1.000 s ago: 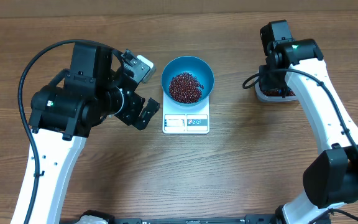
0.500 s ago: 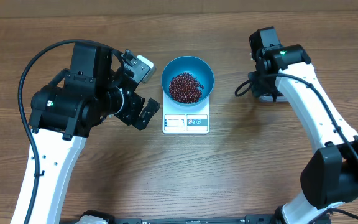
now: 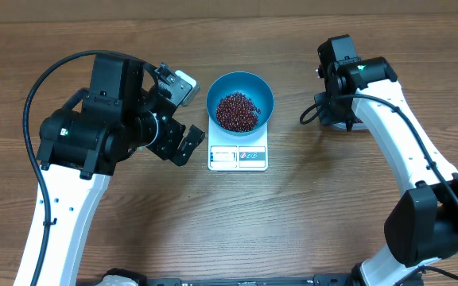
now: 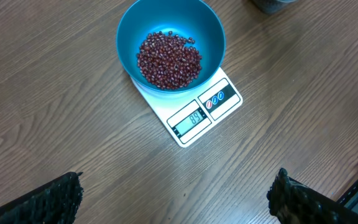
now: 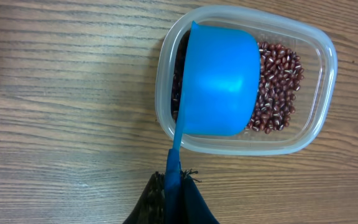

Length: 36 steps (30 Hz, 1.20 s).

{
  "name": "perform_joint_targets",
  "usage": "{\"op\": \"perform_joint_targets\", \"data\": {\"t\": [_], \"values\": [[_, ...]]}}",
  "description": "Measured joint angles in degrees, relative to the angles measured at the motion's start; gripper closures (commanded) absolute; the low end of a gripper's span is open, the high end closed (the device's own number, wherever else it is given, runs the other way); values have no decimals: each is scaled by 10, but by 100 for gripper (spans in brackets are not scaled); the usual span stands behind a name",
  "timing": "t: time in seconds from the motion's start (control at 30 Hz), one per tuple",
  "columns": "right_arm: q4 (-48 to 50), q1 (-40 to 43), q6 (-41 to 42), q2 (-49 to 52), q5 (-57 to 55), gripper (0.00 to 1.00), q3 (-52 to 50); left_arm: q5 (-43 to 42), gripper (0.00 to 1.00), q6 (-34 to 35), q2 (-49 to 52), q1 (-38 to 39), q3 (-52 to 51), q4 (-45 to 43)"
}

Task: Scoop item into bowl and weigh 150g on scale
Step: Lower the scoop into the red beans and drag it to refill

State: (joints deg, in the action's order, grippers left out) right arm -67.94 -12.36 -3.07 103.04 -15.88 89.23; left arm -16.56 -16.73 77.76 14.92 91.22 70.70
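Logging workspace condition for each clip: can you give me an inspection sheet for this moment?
Surface: wooden table, no spills seen.
Job's things: blue bowl of beans sits on scale, display reads 89; more beans in clear tub.
Clutter: nothing seen.
End effectors: left end effector open, empty; right end effector shut on blue scoop handle, scoop over tub.
Cables: black cables loop off both arms.
Surroundings: nothing seen.
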Motion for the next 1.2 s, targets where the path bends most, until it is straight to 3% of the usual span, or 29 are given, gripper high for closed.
{"op": "perform_joint_targets", "data": {"t": [0.3, 0.6, 1.2], "values": [[4, 12, 1, 4, 39, 96, 0, 0, 0, 0, 0, 0, 0, 0], [14, 76, -2, 4, 164, 96, 0, 0, 0, 0, 0, 0, 0, 0], [10, 196, -141, 6, 354, 96, 0, 0, 0, 0, 0, 0, 0, 0]]}}
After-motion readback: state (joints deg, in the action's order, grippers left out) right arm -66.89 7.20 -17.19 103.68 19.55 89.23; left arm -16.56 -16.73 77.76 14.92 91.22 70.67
